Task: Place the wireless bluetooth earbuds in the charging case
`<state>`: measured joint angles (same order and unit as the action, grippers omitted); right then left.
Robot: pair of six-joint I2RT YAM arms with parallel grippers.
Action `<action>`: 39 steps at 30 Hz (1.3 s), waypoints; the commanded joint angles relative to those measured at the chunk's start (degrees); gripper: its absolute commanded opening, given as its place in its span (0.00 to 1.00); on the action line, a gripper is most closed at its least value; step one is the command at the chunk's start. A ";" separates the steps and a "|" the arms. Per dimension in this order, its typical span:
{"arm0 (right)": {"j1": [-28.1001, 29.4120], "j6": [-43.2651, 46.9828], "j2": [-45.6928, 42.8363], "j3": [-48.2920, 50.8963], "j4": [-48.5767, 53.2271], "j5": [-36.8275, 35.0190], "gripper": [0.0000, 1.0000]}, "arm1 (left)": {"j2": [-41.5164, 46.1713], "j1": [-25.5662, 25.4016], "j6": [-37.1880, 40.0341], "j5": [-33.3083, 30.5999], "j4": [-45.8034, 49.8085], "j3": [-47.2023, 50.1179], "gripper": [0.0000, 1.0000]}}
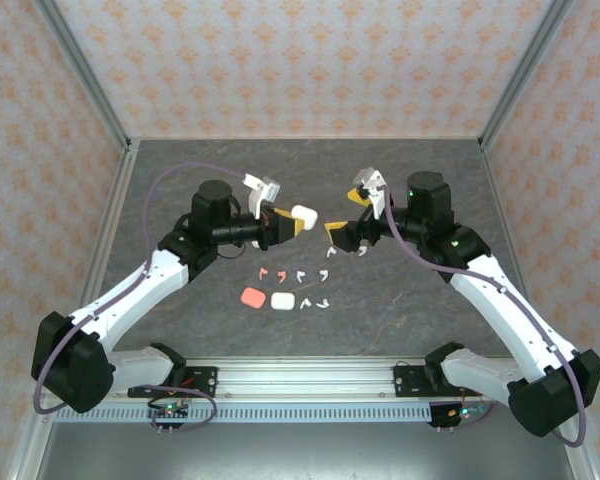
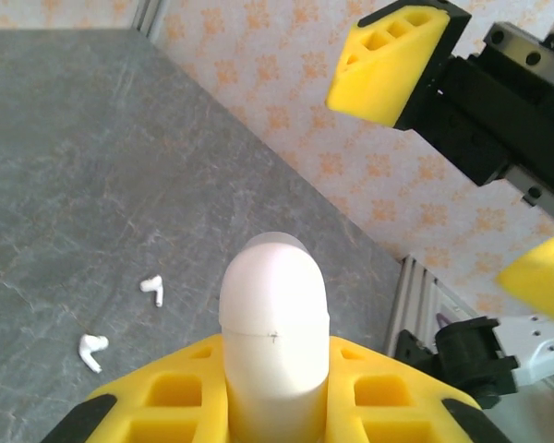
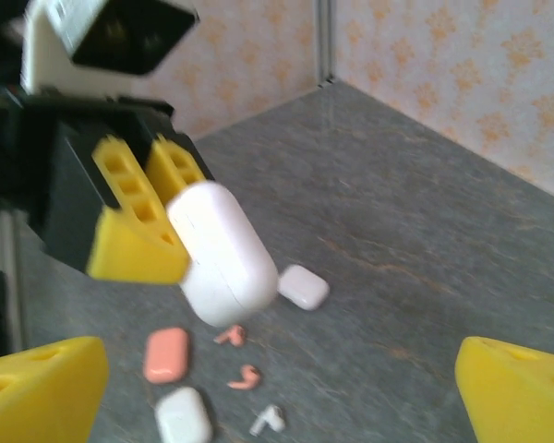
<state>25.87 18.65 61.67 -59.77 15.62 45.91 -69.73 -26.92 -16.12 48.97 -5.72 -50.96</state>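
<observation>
Two arms reach in over the table with elbows bent, their wrists turned toward each other near its middle. The left gripper is clamped on a white case, whose rounded end sticks out past the yellow fingers. The case's long axis runs along the gripper's line, pointing at the right gripper. That gripper hangs close in front of it, not touching, with its jaws spread wide. A thin seam crosses the case, which looks closed.

The earbuds lie loose on the table, below both grippers and nearer the arm bases. Two coral earbuds sit side by side, with six white earbuds to their right in three pairs. They are too small to tell clearly which way the stems point. A coral case and a second white case lie just beside them, flat on the table.
</observation>
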 commanded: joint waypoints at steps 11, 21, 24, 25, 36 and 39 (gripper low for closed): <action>0.20 -6.75 5.83 -1.47 -7.37 7.35 0.84 | 2.94 -3.47 13.07 0.16 -8.87 2.09 0.00; 0.13 -4.73 8.64 -3.89 -3.89 2.03 0.78 | 3.35 -3.99 14.01 0.96 -8.62 2.00 0.00; 0.02 -4.51 8.99 -4.93 -3.38 1.29 0.78 | 3.64 -4.05 14.72 0.80 -7.88 2.09 0.00; 0.06 -4.41 9.22 -5.41 -3.16 1.07 0.78 | 3.73 -4.14 15.19 0.63 -7.44 2.11 0.00; -1.05 -5.38 6.78 -7.44 0.38 1.63 0.78 | 5.93 -4.17 19.20 -1.93 -7.89 5.07 0.00; -2.24 -7.55 4.23 -5.89 1.88 0.07 0.77 | 7.49 -4.14 20.97 -3.36 -8.99 7.11 0.00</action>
<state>24.64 12.95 69.67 -66.24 16.08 47.29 -64.25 -30.76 1.67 47.24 -11.75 -45.45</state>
